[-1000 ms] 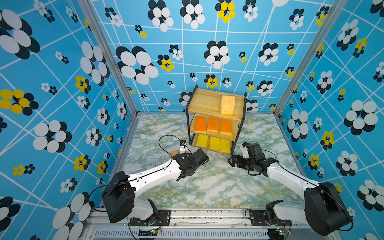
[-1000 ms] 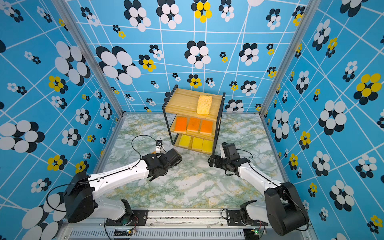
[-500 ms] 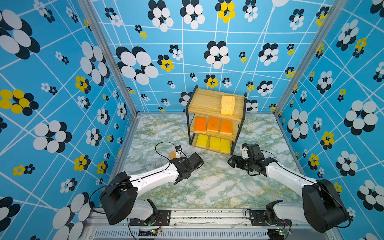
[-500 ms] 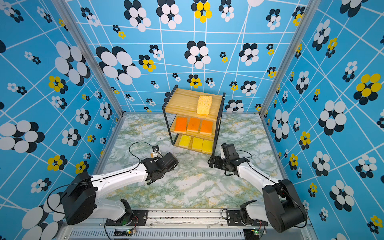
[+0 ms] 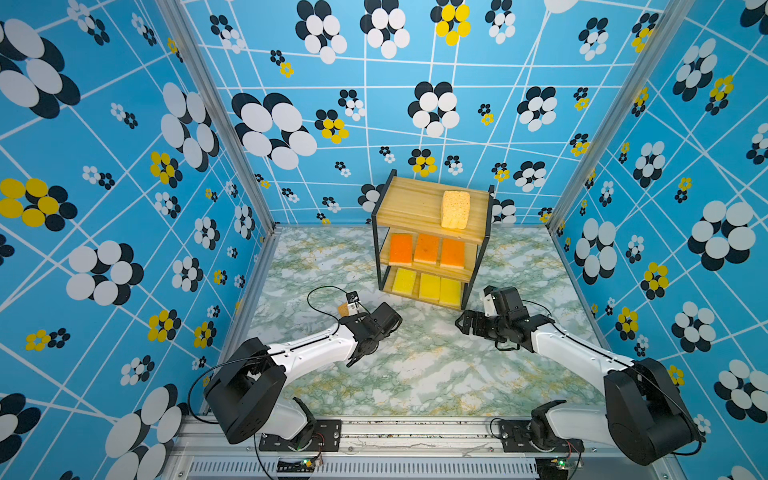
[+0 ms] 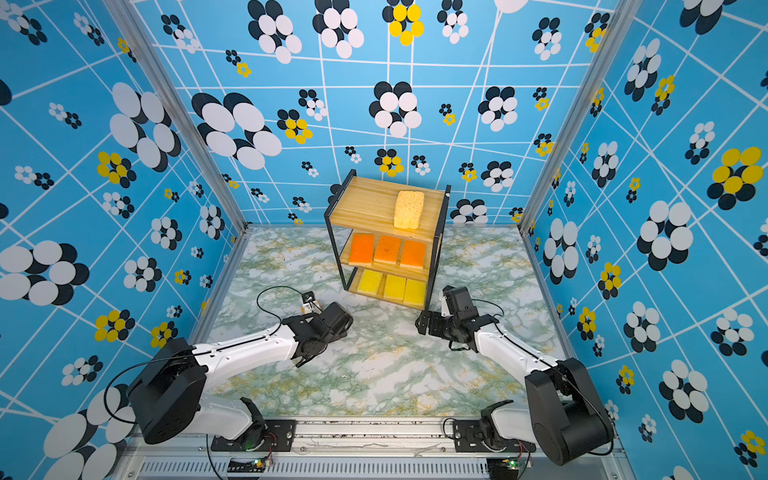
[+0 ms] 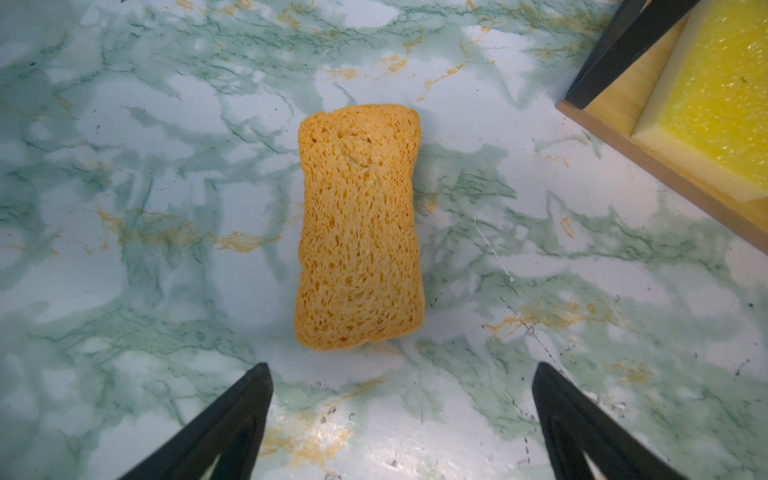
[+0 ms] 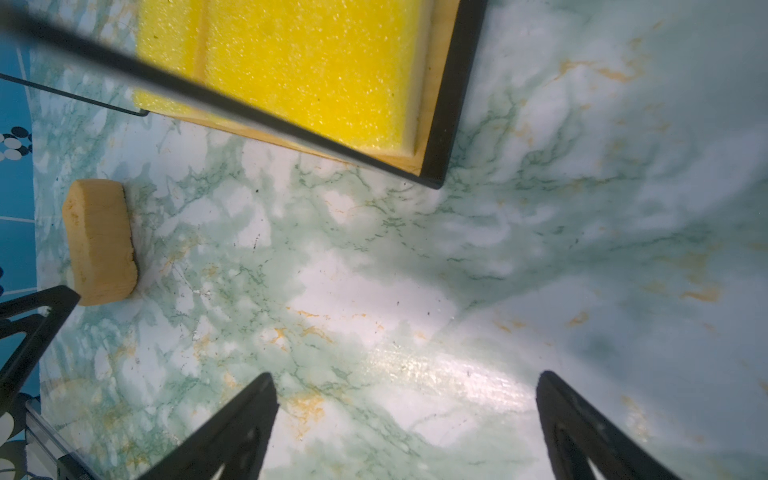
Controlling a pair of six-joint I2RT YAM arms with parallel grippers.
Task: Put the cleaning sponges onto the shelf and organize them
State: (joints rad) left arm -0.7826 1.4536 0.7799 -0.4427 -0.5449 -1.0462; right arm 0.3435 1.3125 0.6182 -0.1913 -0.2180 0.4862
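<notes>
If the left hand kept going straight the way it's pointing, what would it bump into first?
Most likely the tan sponge lying on the marble table, straight ahead of the open left hand; the stretch before it looks free.

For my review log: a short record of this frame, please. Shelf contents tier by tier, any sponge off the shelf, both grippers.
shelf: three tiers, at the back of the marble table
top tier: one tan porous sponge, right of the middle
middle tier: three orange sponges in a row
bottom tier: three yellow sponges in a row
off shelf: second tan sponge, flat on the table
left gripper: open, empty, just short of that sponge
right gripper: open, empty, over bare table by the shelf's corner
</notes>
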